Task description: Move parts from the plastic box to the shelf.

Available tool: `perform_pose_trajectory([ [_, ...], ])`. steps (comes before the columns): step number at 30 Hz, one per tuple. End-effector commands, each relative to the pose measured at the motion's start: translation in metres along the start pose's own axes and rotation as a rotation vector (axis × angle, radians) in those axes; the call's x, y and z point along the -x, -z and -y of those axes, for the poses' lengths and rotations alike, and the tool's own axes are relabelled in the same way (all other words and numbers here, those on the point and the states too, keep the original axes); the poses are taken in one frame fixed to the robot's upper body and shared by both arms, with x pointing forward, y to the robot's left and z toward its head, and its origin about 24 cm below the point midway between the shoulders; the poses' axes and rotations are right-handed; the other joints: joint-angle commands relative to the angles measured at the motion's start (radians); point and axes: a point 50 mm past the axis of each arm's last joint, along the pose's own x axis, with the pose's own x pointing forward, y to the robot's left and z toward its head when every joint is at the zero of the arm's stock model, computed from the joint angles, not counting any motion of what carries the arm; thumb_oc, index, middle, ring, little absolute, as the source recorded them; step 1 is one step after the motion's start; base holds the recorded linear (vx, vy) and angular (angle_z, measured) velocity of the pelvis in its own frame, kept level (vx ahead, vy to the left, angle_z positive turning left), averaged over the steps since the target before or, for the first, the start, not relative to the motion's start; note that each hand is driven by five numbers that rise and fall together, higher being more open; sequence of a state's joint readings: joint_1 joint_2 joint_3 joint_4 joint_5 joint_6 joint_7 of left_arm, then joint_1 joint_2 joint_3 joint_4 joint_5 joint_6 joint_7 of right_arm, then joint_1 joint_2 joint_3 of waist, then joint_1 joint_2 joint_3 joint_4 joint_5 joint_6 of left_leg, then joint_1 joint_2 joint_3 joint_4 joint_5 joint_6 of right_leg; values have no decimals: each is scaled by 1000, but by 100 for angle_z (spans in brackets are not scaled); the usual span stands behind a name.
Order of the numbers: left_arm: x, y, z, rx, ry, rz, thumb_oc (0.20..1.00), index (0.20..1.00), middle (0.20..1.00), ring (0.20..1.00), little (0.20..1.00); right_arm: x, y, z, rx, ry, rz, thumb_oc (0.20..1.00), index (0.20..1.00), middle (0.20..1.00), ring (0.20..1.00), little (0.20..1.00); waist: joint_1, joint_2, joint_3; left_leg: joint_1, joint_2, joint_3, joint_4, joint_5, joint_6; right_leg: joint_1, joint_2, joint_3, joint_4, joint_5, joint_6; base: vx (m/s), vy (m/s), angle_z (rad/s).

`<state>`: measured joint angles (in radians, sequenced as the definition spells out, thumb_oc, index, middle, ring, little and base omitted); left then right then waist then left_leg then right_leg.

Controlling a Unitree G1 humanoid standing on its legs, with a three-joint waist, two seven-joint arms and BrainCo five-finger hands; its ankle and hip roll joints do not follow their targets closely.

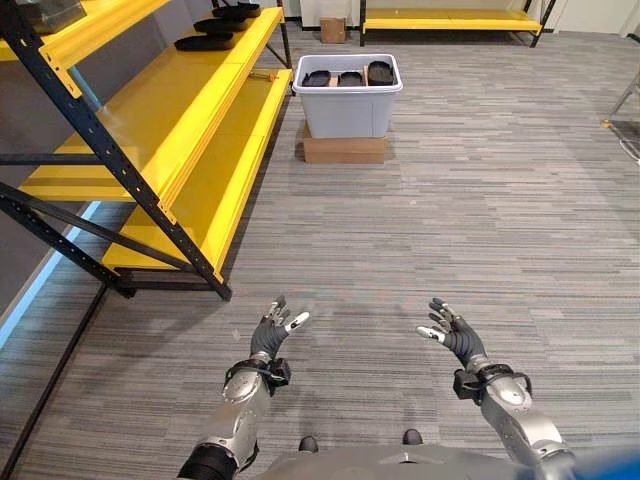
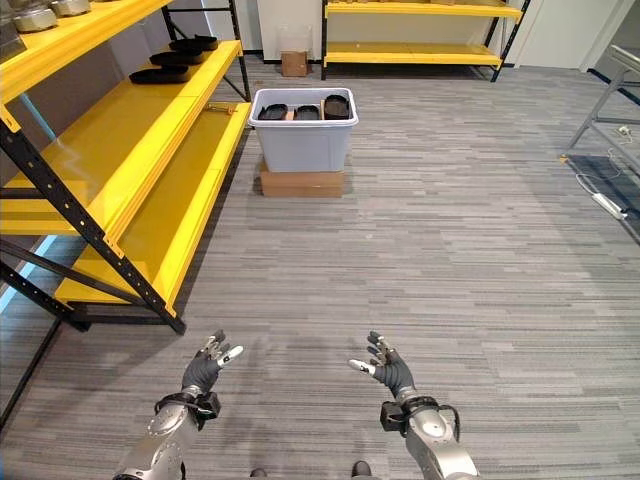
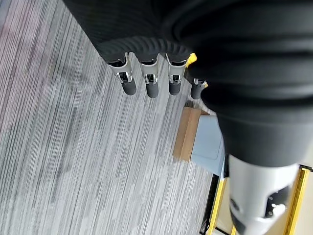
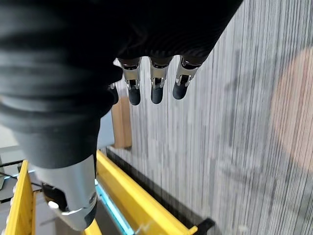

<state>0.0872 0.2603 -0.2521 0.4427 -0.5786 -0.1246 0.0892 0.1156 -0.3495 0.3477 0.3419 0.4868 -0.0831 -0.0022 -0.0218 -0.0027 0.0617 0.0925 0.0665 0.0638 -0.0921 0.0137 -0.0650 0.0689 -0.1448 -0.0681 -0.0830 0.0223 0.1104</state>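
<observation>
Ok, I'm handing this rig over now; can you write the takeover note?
Left hand: open, empty, held low over the grey carpet.
Right hand: open, empty, likewise.
Grey plastic box sits ahead on a flat cardboard carton, with black moulded parts inside.
Yellow steel shelf stands to the left; some black parts lie at its far end.
Left: approach the box, move the parts in it.

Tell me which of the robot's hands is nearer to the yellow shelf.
Left. The left hand hovers open just past the yellow shelf foot; the right hand, also open, is farther out over the carpet.
</observation>
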Motion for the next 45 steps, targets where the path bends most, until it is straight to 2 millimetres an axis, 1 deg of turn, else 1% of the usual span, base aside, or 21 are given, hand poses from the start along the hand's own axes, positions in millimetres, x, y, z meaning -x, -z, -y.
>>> perform_pose_trajectory([
  [1,-4,-17,7,24,33,96,1000,1000,1000,1000,1000,-4,-22,-4,-9,-34,108,1000,1000,1000,1000,1000,5,5,-26,-7,58,2,5,29,-22,-57,-24,3,48,62,44,0,0,0],
  [10,-4,-17,8,19,42,91,1000,1000,1000,1000,1000,-5,-23,-5,-8,-44,110,1000,1000,1000,1000,1000,5,2,-29,-2,57,4,5,25,-20,-51,-24,2,42,60,43,5,1,-2],
  [20,-4,-15,7,14,41,87,1000,1000,1000,1000,1000,-5,-20,-6,-14,-40,100,1000,1000,1000,1000,1000,6,3,-33,4,55,8,5,19,-19,-40,-22,3,31,58,41,0,0,0],
  [26,-4,-18,8,12,35,97,1000,1000,1000,1000,1000,-6,-19,-9,-35,-39,100,1000,1000,1000,1000,1000,7,5,-29,1,54,7,5,18,-18,-46,-24,4,41,54,41,0,0,0],
  [28,-5,-20,9,11,42,106,1000,1000,1000,1000,1000,-7,-20,-10,-43,-45,100,1000,1000,1000,1000,1000,4,12,-19,-2,57,1,5,18,-13,-70,-24,13,94,34,36,0,0,0],
  [29,-6,-21,9,15,43,108,1000,1000,1000,1000,1000,-9,-21,-11,-43,-49,100,1000,1000,1000,1000,1000,-2,16,-9,-4,60,-6,5,22,-11,-91,-17,28,129,21,28,0,0,0],
  [34,-6,-25,9,34,41,121,1000,1000,1000,1000,1000,-9,-25,-8,-28,-50,112,1000,1000,1000,1000,1000,-1,19,-2,2,67,-7,5,35,-9,-106,0,48,152,-4,14,14,-40,-1],
  [38,-7,-30,10,39,49,136,1000,1000,1000,1000,1000,-10,-30,-2,-3,-48,125,1000,1000,1000,1000,1000,2,10,19,-39,79,-29,95,16,-10,-130,22,58,209,-40,-10,1,-133,-4],
  [40,-7,-31,10,46,51,141,1000,1000,1000,1000,1000,-10,-32,0,9,-51,129,1000,1000,1000,1000,1000,5,4,27,-58,92,-43,137,36,-17,-135,41,67,225,-52,-24,16,-197,0],
  [41,-6,-30,9,57,48,141,1000,1000,1000,1000,1000,-9,-34,1,18,-55,133,1000,1000,1000,1000,1000,10,-2,31,-72,100,-54,180,60,-24,-131,56,68,230,-59,-37,33,-329,-6],
  [42,-5,-31,8,67,50,145,1000,1000,1000,1000,1000,-9,-32,2,16,-49,130,1000,1000,1000,1000,1000,21,-13,48,-122,107,-86,297,149,-37,-115,83,68,223,-62,-63,15,-473,-8],
  [43,-4,-29,11,95,61,131,1000,1000,1000,1000,1000,-7,-28,6,-39,-32,119,1000,1000,1000,1000,1000,37,-36,80,-221,95,-127,477,233,-28,-87,95,59,211,-59,-91,-8,-502,-8],
  [44,-3,-27,11,100,59,122,1000,1000,1000,1000,1000,-6,-29,8,-29,-24,122,1000,1000,1000,1000,1000,43,-48,101,-269,82,-122,559,254,-22,-74,94,46,209,-63,-102,16,-366,8],
  [45,-3,-26,10,95,58,116,1000,1000,1000,1000,1000,-5,-30,10,7,-19,124,1000,1000,1000,1000,1000,41,-47,102,-300,65,-112,560,237,-18,-66,97,38,207,-70,-104,90,-163,24],
])
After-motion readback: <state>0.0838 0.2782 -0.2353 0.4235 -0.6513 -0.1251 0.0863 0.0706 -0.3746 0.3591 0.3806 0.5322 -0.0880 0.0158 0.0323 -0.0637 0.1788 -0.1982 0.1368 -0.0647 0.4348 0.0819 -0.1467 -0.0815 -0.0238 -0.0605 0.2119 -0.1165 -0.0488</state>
